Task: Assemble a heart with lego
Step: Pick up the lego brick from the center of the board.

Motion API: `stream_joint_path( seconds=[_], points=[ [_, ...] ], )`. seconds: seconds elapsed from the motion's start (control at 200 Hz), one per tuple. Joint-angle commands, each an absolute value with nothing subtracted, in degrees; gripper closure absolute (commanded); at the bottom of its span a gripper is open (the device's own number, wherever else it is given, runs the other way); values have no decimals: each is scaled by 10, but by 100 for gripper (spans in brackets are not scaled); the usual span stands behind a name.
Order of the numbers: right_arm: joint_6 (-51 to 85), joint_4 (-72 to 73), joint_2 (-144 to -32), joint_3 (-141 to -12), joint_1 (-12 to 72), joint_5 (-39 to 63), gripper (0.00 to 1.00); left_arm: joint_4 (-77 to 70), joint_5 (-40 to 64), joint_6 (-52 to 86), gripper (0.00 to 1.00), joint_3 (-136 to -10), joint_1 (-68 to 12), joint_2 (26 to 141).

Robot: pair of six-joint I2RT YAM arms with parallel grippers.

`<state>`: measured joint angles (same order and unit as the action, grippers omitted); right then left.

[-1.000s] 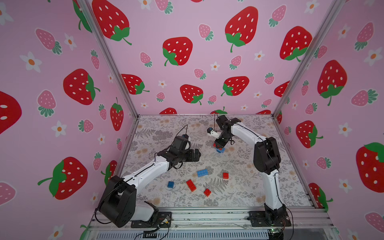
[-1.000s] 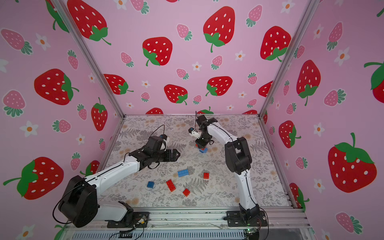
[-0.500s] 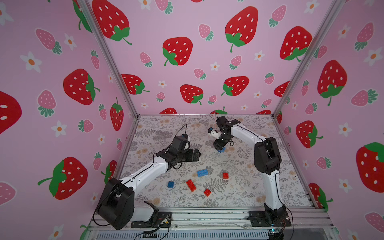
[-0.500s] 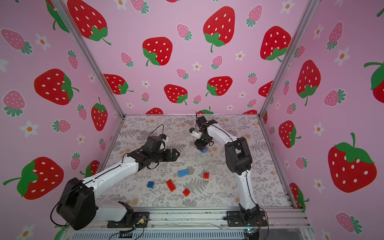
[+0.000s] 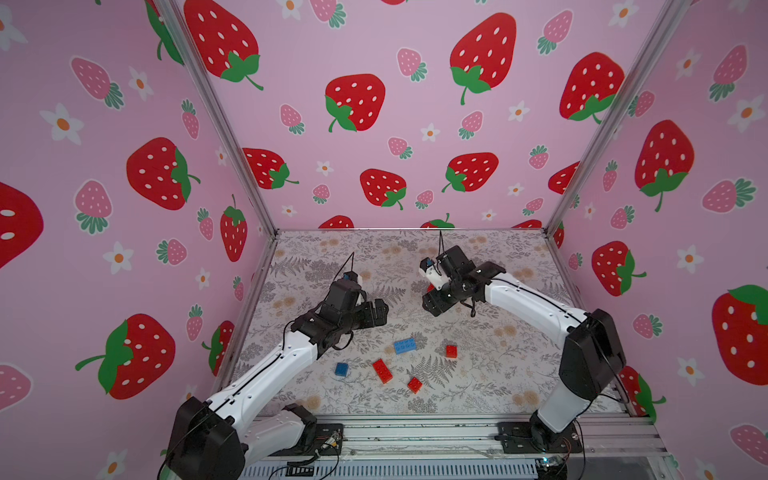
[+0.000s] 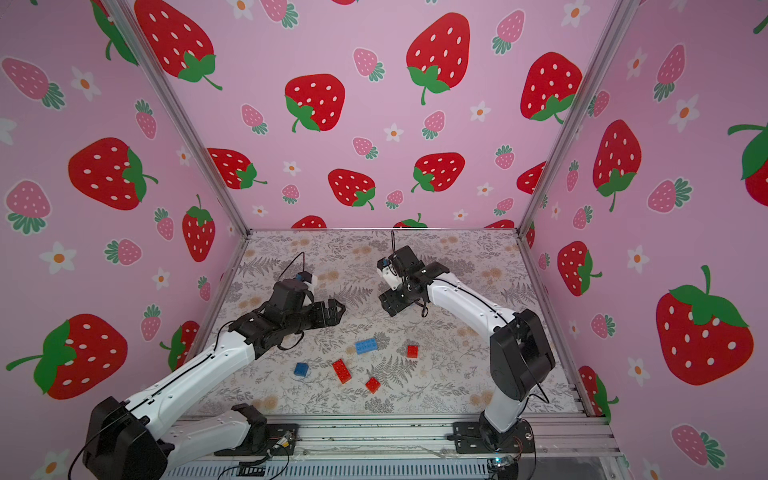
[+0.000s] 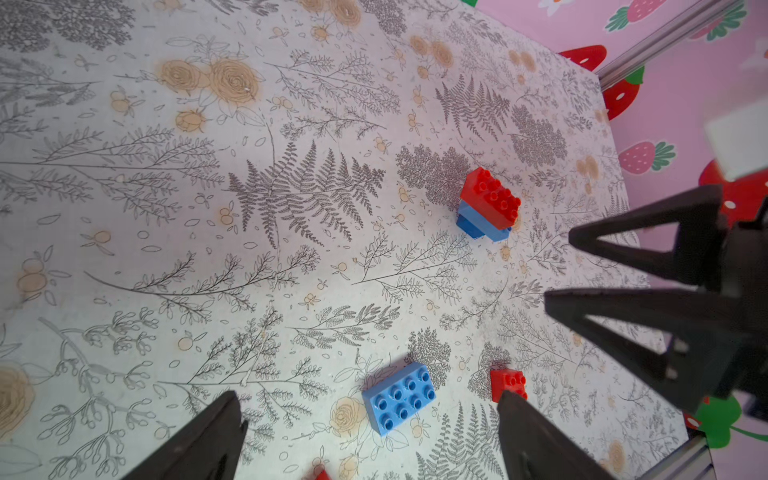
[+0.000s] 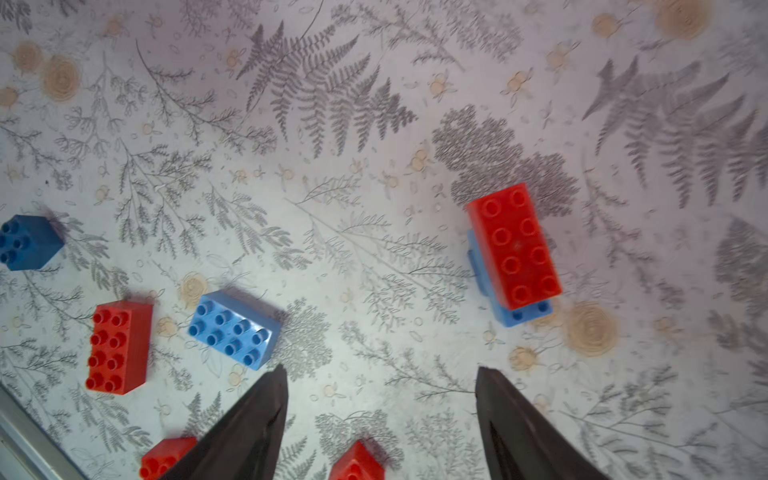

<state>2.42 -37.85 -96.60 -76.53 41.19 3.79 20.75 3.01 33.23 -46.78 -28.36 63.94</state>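
On floral-print tabletop [image 8: 374, 208], long red studded plastic brick [image 8: 513, 245] stacked on light-blue bricks [image 8: 521, 316].
Near it, right gripper [image 8: 381, 370] parted, empty; left gripper [image 7: 369, 397] wide apart, empty.

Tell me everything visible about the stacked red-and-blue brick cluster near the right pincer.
The stack is a long red brick, two rows of four studs, pressed onto light blue bricks that stick out at one end and along one side; how many I cannot tell. It looks like glossy plastic. It sits flat, studs up, on the floral-printed table. Nothing touches it: the right pincer stands open, clear of it.
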Motion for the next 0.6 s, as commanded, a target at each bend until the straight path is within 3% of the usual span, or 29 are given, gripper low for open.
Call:
stream_joint_path(
  seconds=[0.0, 0.3, 0.595],
  points=[
    [131, -373, -931, -716, 466, 35, 24, 250, 12, 352, 0, -450, -280, 612],
    [249, -374, -925, -648, 622, -30, 24, 270, 11, 366, 0, -428, -279, 584],
    [288, -356, -968, -627, 690, -22, 27, 264, 14, 365, 0, -420, -279, 575]
  ],
)
